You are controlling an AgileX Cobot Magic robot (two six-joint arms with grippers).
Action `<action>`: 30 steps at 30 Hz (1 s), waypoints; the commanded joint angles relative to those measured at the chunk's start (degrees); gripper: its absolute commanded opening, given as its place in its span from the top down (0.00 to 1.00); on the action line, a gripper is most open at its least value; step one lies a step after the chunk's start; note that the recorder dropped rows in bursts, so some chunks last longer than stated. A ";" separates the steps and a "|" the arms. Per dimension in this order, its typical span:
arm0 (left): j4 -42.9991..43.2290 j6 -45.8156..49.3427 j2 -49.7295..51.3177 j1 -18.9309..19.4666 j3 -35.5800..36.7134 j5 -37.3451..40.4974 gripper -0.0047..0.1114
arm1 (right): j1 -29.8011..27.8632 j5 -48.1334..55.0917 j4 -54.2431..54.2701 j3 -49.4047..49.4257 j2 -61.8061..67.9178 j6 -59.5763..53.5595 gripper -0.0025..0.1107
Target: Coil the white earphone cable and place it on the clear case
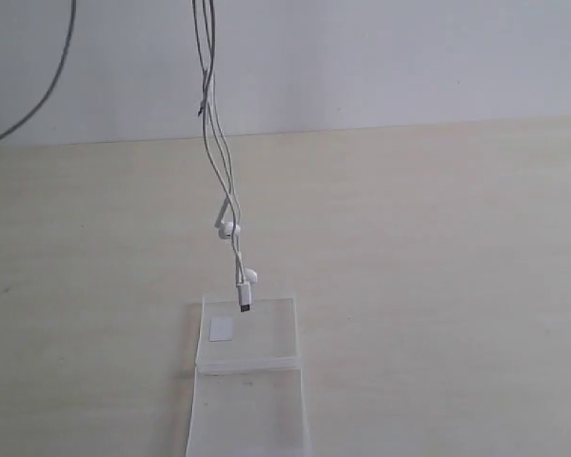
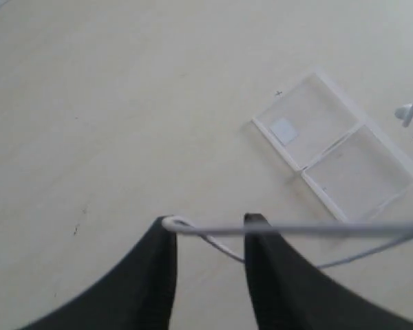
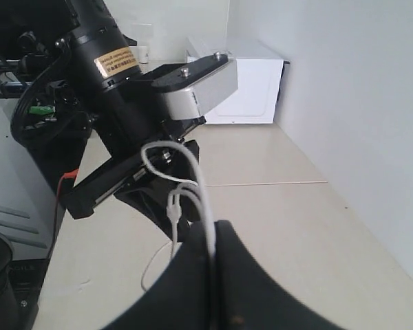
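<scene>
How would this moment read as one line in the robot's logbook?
white earphone cable hanging, plug over clear case | case open flat on table | left gripper open, cable draped across | right gripper shut on cable

White cable (image 1: 229, 228), dark plug (image 1: 245, 303). Clear case (image 1: 271, 333) with white square sticker (image 1: 222, 329). Pale beige table (image 1: 438, 286), faint wood grain. Off-white wall (image 1: 409, 57). Black left gripper (image 2: 210, 221), black right gripper (image 3: 213, 237). Black arm (image 3: 103, 41) with gold label (image 3: 115, 62), silver bracket (image 3: 199, 89). White box (image 3: 251, 82).

The black left arm (image 3: 89, 38), with black tapered fingers (image 2: 144, 282), bears a gold label (image 3: 115, 62) and a screw-topped silver block (image 3: 196, 89).
</scene>
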 commanded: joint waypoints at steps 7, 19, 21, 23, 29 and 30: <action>-0.62 -0.44 -2.11 0.14 3.38 -0.42 0.51 | 0.06 1.59 0.44 -0.41 -0.53 0.37 0.98; 0.01 -0.44 -5.59 0.14 3.69 -0.42 0.50 | 0.06 2.56 0.44 -0.41 -0.53 0.37 0.98; 0.14 -0.44 -6.01 0.14 3.69 -0.42 0.50 | 0.06 2.56 0.44 -0.41 -0.53 0.37 0.98; 0.55 -0.44 -6.64 0.14 3.69 -0.42 0.50 | 0.06 2.71 0.44 -0.41 -0.53 0.37 0.98; 1.56 -0.59 -9.61 0.14 3.69 -0.42 0.44 | 0.06 2.71 0.44 -0.41 -0.53 0.37 0.98; 1.66 -0.23 -10.30 0.14 3.69 -0.42 0.42 | 0.06 2.71 0.44 -0.41 -0.53 0.37 0.98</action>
